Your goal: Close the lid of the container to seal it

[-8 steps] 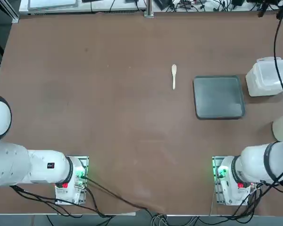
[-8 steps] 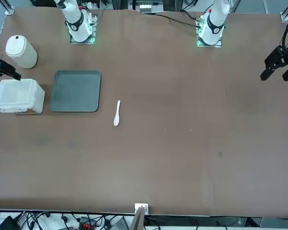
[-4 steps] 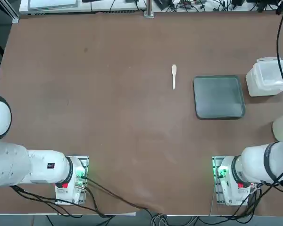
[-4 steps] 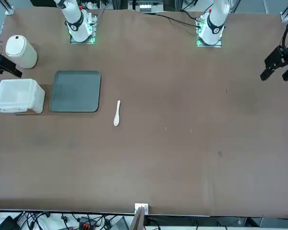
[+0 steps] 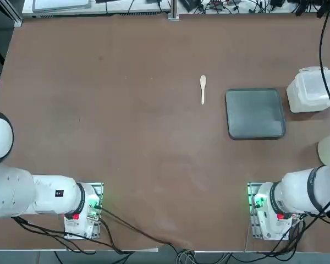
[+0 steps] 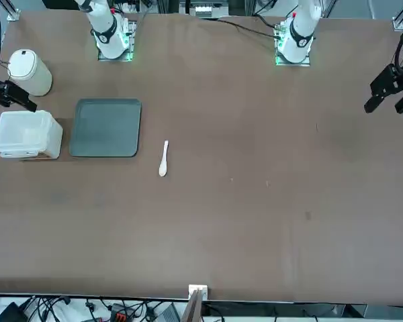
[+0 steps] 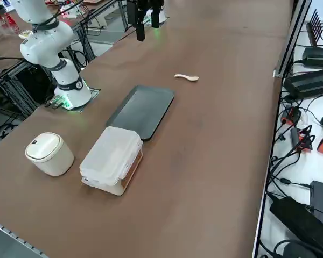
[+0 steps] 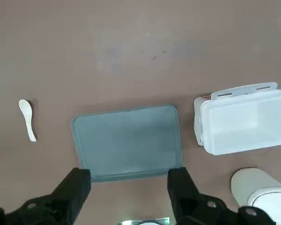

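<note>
Right gripper [image 8: 129,176] has shifted a bit toward the tray [image 8: 129,143], jaws wide and empty. Lid [image 7: 112,155] sits on the box [image 7: 120,186] near the counter's [image 7: 204,177] right edge.

Around the 1 tray [image 7: 142,111] on the table: 1 plastic box [image 7: 109,164] with 1 lid [image 7: 110,155] just beside it, 1 white canister [image 7: 50,154] near it, 1 spoon [image 7: 187,77] on the side away from the box.

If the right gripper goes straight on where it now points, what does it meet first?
Either the grey tray, seen between the open jaws of the right gripper, or bare table beside it; depth is unclear, so it can't be told which.
</note>
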